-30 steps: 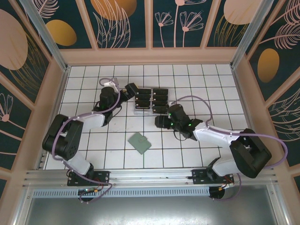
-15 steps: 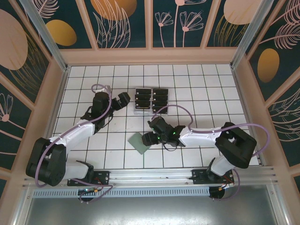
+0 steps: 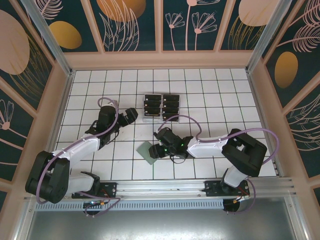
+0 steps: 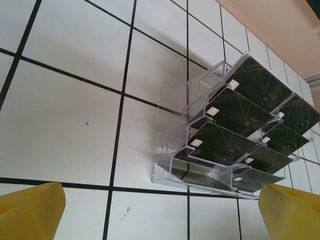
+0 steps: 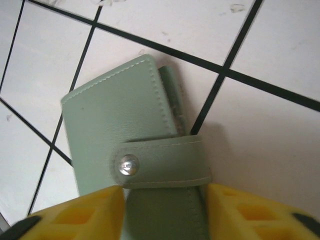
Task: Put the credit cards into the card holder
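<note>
From above: white tiled table, floral walls; wallet low centre, under my right gripper. Left wrist: my left gripper gapes wide, empty; glossy black cards sit in the clear rack, right. Right wrist: stitched green leather, metal snap between my fingers. Gripping it? Not yet.

Top external: high, above and behind the arm bases, looking steeply down on the whole tiled table — near edge at the bottom, far edge at the top. Left wrist: low and close, looking obliquely across the tiles at the clear card rack. Right wrist: very near, almost straight down on the grey-green card holder. The top view shares both — rack toward the middle of the far edge, holder closer to the near edge.
</note>
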